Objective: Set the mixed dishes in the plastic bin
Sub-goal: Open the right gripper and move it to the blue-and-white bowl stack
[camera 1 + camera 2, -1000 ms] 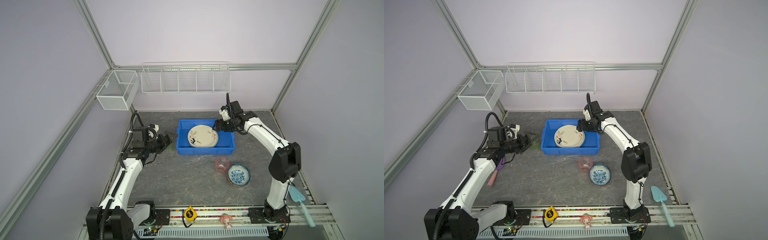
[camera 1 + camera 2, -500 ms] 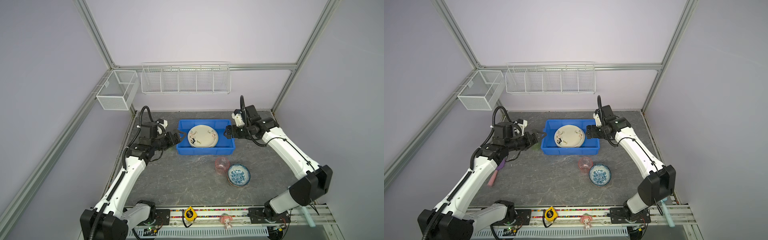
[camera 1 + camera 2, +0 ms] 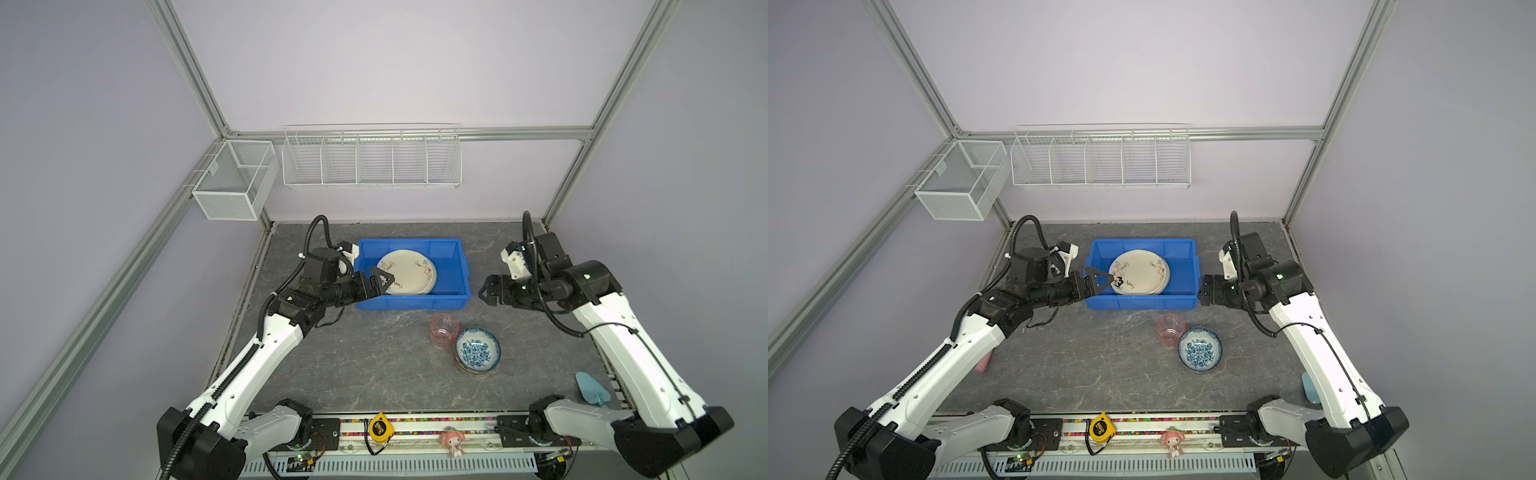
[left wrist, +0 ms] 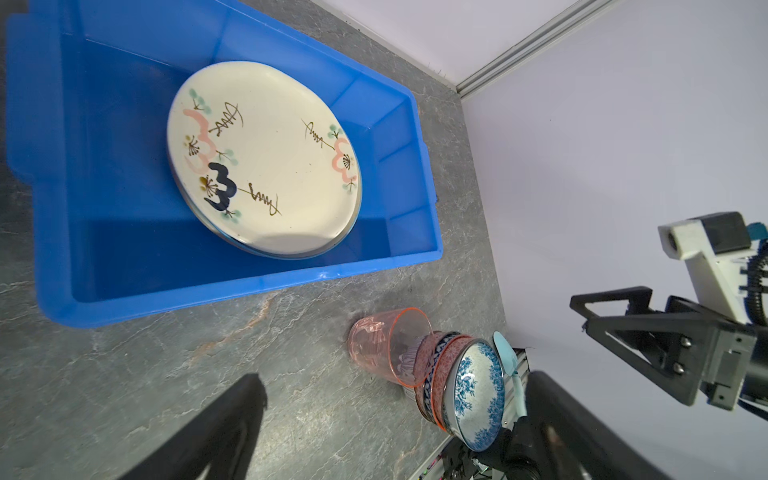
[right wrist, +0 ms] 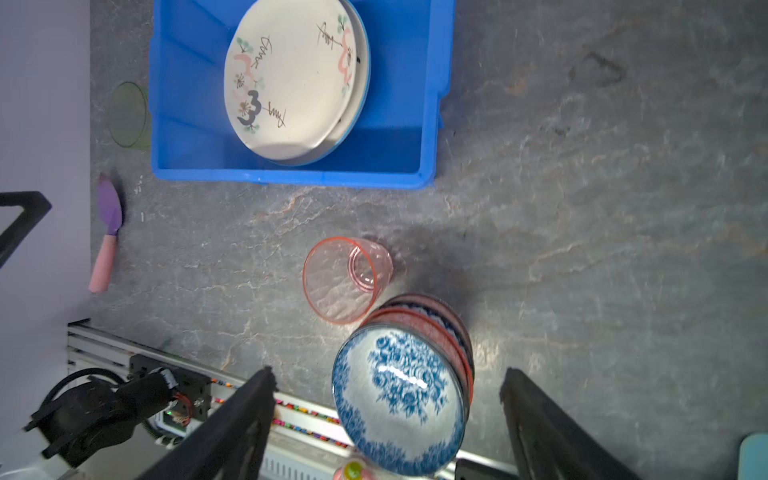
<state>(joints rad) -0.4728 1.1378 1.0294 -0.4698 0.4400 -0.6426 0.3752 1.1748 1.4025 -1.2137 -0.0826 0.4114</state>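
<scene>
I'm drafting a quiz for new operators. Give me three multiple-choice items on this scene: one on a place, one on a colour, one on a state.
1. Where is the pink cup?
A. in a wire basket
B. on the table beside the bowls
C. on a plate

2. What colour is the bin?
A. blue
B. white
C. green

3. The left claw is:
A. shut on a spatula
B. shut on a plate
C. open and empty

Answers:
1 B: both top views show it standing by the bowls.
2 A: its walls are bright blue.
3 C: the left wrist view shows its fingers spread with nothing gripped between them.
</scene>
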